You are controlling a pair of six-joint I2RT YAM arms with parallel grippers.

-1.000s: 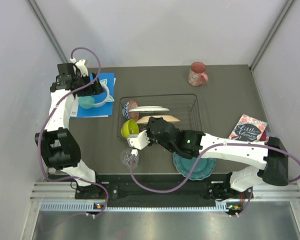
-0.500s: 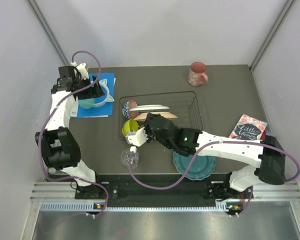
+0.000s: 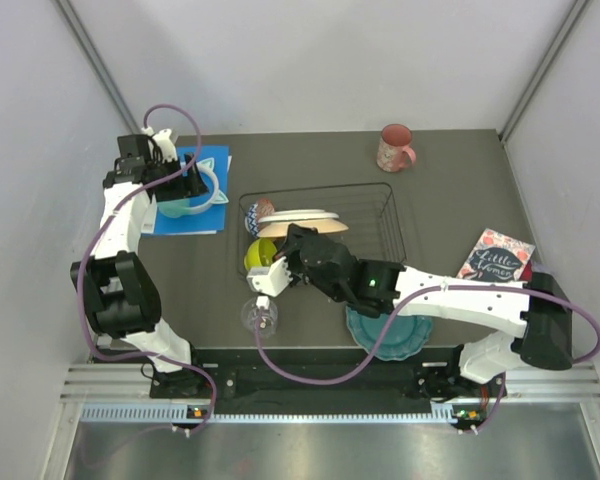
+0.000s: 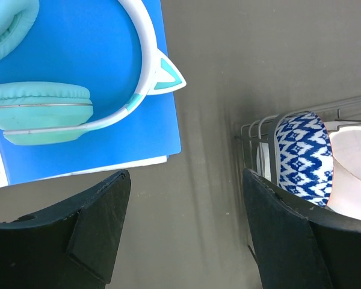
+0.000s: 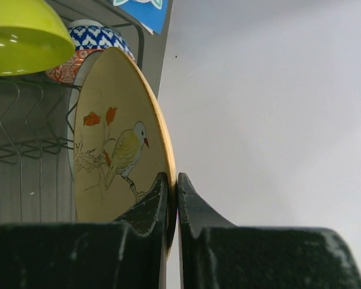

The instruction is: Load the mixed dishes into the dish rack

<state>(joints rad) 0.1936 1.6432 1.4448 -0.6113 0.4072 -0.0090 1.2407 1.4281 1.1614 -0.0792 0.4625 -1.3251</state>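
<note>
Right gripper [image 5: 172,180] pinches cream floral plate [image 5: 117,150] on edge in black wire dish rack [image 3: 377,218] beside three bowls [image 3: 257,256] and white plate [image 3: 300,216]; teal scalloped plate [image 3: 382,336], pink mug [image 3: 395,148], clear glass [image 3: 259,314] wait outside; left gripper [image 4: 185,183] gapes empty.

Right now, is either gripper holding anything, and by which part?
The right gripper holds the cream floral plate, pinched at its rim, with the plate standing on edge. The left gripper is open and holds nothing.

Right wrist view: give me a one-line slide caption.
Right tool pinches the rim of a cream bird-painted plate, black wire dish rack and lime-green bowl behind it.
</note>
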